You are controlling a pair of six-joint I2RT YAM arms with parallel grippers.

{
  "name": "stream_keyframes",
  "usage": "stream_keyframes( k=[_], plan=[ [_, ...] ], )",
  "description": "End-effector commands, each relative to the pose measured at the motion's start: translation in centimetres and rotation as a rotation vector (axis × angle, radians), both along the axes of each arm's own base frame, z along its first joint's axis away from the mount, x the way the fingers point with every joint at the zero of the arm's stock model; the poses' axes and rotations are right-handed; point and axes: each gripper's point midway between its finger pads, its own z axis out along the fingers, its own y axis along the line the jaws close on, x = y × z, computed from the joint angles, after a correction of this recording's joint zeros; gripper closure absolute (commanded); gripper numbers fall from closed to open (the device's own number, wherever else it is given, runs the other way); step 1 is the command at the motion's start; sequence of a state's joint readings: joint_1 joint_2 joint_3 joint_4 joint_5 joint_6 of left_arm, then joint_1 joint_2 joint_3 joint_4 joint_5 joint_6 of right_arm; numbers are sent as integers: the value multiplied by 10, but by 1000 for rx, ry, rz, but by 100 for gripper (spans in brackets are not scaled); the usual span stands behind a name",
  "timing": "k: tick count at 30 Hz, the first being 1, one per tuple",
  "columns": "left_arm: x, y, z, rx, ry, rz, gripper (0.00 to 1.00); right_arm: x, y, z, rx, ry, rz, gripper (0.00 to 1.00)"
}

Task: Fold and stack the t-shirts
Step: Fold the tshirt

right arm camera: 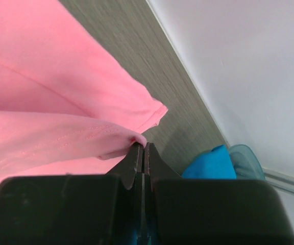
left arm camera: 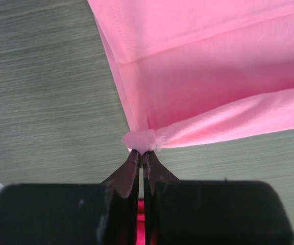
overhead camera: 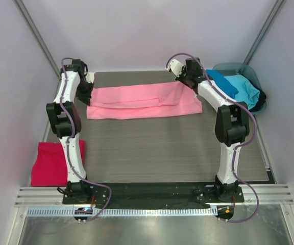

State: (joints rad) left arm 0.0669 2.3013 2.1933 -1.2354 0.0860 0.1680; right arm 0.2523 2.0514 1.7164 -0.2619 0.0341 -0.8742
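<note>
Grey wood-grain table [overhead camera: 162, 148], crimson t-shirt [overhead camera: 50, 164] folded near left, part hidden behind my left arm, my left gripper [left arm camera: 141, 152] and right gripper [right arm camera: 142, 147] each pinched tight on a corner of the light pink t-shirt [overhead camera: 144, 102] spread far across, grey-teal tub [overhead camera: 251, 71] far right holding blue t-shirt [overhead camera: 221, 81] and turquoise t-shirt [overhead camera: 245, 91], pale walls [overhead camera: 137, 35] behind.

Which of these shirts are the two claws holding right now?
The light pink shirt, spread across the table; the left gripper and right gripper each pinch one end. The crimson shirt, blue shirt and turquoise shirt lie off to the sides.
</note>
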Motion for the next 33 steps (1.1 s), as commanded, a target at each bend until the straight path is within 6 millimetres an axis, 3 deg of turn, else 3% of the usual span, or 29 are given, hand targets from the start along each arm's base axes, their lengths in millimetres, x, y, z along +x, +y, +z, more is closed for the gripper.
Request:
stream_keyframes(
  k=[1, 6, 15, 16, 17, 18, 19, 20, 22, 24, 26, 29, 30, 31, 33],
  plan=[
    [12, 11, 5, 27, -35, 28, 100, 25, -3, 38, 31, -117, -50, 99],
    [21, 13, 2, 35, -53, 39, 100, 44, -2, 26, 35, -119, -72, 99],
    [35, 19, -6, 63, -70, 59, 100, 60, 0, 14, 32, -120, -84, 99],
    [36, 21, -5, 68, -76, 63, 98, 62, -1, 9, 31, -114, -91, 99],
    [36, 22, -3, 77, -78, 73, 89, 64, -1, 13, 36, -126, -102, 98],
    [35, 26, -1, 105, -81, 84, 86, 67, -5, 15, 40, -140, -140, 93],
    [34, 29, 6, 114, -93, 92, 83, 69, -8, 21, 50, -159, -163, 79],
    [35, 32, 25, 130, -136, 107, 75, 73, -12, 35, 72, -203, -214, 73],
    [33, 34, 43, 145, -182, 114, 66, 74, -16, 63, 118, -258, -257, 58],
    [29, 32, 67, 139, -231, 112, 63, 71, -15, 76, 168, -275, -277, 52],
    [24, 22, 69, 95, -232, 89, 57, 60, -14, 81, 199, -267, -279, 49],
    [12, -8, 46, 26, -165, 12, 59, 38, 3, 49, 250, -120, -202, 50],
    [8, -12, 37, 16, -141, -1, 61, 21, 9, 31, 243, -12, -166, 51],
    [4, -18, 22, -5, -108, -10, 64, 8, 28, 16, 286, 78, -77, 54],
    [1, -23, 9, -30, -86, -5, 71, -18, 34, -14, 296, 235, -47, 56]
  ],
)
